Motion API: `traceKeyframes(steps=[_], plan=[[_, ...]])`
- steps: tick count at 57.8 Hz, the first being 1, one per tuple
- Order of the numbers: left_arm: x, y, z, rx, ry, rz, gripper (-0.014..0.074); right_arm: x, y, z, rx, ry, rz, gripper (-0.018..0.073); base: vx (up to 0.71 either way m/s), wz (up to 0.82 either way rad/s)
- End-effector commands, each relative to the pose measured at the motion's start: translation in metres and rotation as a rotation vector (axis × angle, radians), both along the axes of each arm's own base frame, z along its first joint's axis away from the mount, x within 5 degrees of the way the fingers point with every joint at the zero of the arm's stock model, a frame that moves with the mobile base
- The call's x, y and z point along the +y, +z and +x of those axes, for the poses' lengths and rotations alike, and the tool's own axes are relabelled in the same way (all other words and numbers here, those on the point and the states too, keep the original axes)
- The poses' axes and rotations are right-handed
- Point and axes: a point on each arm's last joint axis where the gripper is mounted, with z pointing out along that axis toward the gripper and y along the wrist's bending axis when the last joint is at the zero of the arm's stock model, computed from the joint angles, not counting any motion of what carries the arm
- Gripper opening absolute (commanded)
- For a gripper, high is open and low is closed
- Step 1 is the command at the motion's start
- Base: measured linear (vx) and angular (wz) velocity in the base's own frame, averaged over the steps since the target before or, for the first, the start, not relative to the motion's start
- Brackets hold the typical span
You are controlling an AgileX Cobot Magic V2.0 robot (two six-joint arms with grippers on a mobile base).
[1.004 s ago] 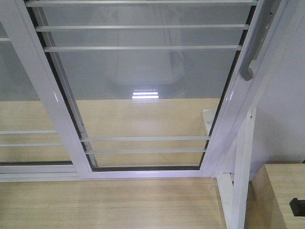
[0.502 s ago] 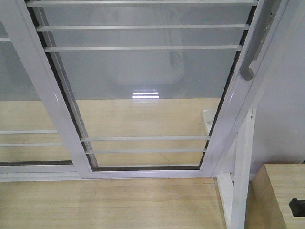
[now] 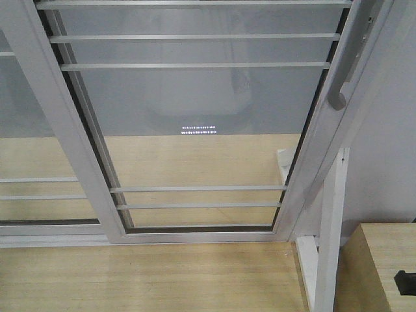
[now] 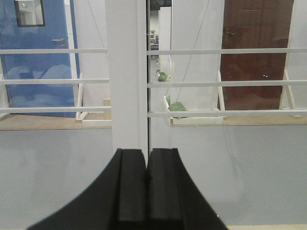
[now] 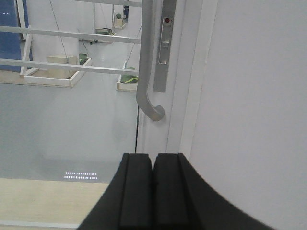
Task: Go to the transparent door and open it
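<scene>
The transparent door [image 3: 195, 117] stands dead ahead, its grey handle [image 5: 145, 62] at twelve o'clock of the closed, empty right gripper [image 5: 153, 163]; the left gripper [image 4: 146, 160] is likewise closed on nothing. The framed glass is probably heavy and rigid, so the slick grey handle is the place to grasp.

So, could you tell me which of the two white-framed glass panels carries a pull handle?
The transparent door in the centre: a curved grey handle sits on its right side, whereas the panel at the left shows none.

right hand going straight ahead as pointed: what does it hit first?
Probably the white frame of the transparent door, just under the curved end of the grey handle; the shut right hand aims slightly below it. Depth unclear from the wrist view.
</scene>
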Motion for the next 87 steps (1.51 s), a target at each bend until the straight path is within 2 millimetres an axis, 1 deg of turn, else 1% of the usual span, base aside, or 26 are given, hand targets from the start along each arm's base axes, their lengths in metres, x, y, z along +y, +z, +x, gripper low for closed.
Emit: traceKeyframes(steps=[1,8,13,21,25,27,31,36,37,38,39,41,46,48,51,54,57,62,69,74,79,84,87], plan=[[-0.001,-0.002,0.0,-0.06,-0.009,-0.002,-0.0006,0.0,0.002,0.002,-0.05,-0.006,-0.02,-0.0008,0.0,0.0],[-0.001,-0.001,0.0,-0.069,-0.009,-0.002,-0.0006,0.0,0.003,0.002,-0.062,-0.006,-0.03,-0.0008,0.0,0.0],[-0.001,0.003,-0.001,-0.115,-0.012,-0.003,-0.0006,0.0,0.007,0.002,-0.098,-0.006,-0.034,-0.0008,0.0,0.0],[-0.001,0.015,-0.003,-0.219,-0.023,-0.032,-0.0006,0.0,0.018,0.001,-0.21,-0.007,0.012,-0.0008,0.0,0.0],[-0.002,0.022,-0.005,-0.268,-0.027,-0.032,-0.0006,-0.001,0.025,0.0,-0.23,-0.005,0.052,-0.0008,0.0,0.0],[-0.002,0.028,-0.006,-0.28,-0.026,-0.031,-0.0006,-0.001,0.031,-0.001,-0.237,-0.004,0.064,-0.0008,0.0,0.0],[-0.001,0.04,-0.009,-0.278,-0.026,-0.039,-0.0006,0.0,0.05,-0.005,-0.254,-0.003,0.069,-0.0008,0.0,0.0],[-0.001,0.057,-0.011,-0.239,-0.019,-0.039,-0.0006,0.0,0.077,-0.013,-0.256,-0.001,0.059,-0.0007,0.0,0.0],[-0.001,0.063,-0.012,-0.224,-0.016,-0.039,-0.0006,0.0,0.085,-0.015,-0.262,-0.001,0.052,-0.0006,0.0,0.0],[-0.001,0.066,-0.012,-0.215,-0.015,-0.04,-0.0006,0.0,0.087,-0.015,-0.249,-0.002,0.049,-0.0006,0.0,0.0],[0.0,0.072,-0.013,-0.199,-0.013,-0.039,-0.0006,0.0,0.096,-0.018,-0.252,-0.002,0.037,-0.0006,0.0,0.0],[0.0,0.081,-0.013,-0.174,-0.009,-0.036,-0.0006,0.0,0.107,-0.019,-0.233,-0.002,0.019,-0.0005,0.0,0.0],[0.0,0.104,-0.009,-0.128,0.006,0.018,-0.0006,0.0,0.124,-0.018,-0.179,-0.003,-0.043,-0.0005,0.0,0.0],[0.001,0.113,-0.007,-0.123,0.013,0.053,-0.0006,0.0,0.131,-0.015,-0.161,-0.006,-0.087,-0.0005,0.0,0.0],[0.001,0.122,0.003,-0.095,0.023,0.116,-0.0006,-0.001,0.136,-0.007,-0.138,-0.011,-0.155,-0.0005,0.0,0.0],[0.001,0.13,0.013,-0.068,0.025,0.14,-0.0006,-0.001,0.138,0.002,-0.123,-0.013,-0.198,-0.0005,0.0,0.0],[0.001,0.132,0.023,-0.039,0.022,0.139,-0.0006,-0.001,0.138,0.012,-0.113,-0.011,-0.217,-0.0005,0.0,0.0],[0.001,0.128,0.039,0.014,0.013,0.118,-0.0006,-0.001,0.137,0.028,-0.092,-0.007,-0.209,-0.0001,0.0,0.0],[0.001,0.12,0.054,0.09,0.008,0.111,0.0001,-0.001,0.132,0.047,-0.039,0.001,-0.186,0.0027,0.0,0.0],[0.001,0.117,0.062,0.113,0.005,0.111,0.0015,-0.001,0.126,0.059,0.014,0.007,-0.157,0.0061,0.0,0.0],[0.001,0.115,0.069,0.125,0.001,0.111,0.0045,-0.001,0.122,0.071,0.042,0.008,-0.133,0.0113,0.0,0.0],[0.001,0.112,0.075,0.142,-0.002,0.111,0.0092,-0.002,0.118,0.081,0.06,0.006,-0.104,0.0174,0.0,0.0],[0.001,0.11,0.079,0.152,-0.003,0.111,0.0139,-0.002,0.115,0.087,0.069,0.003,-0.082,0.0214,0.0,0.0]])
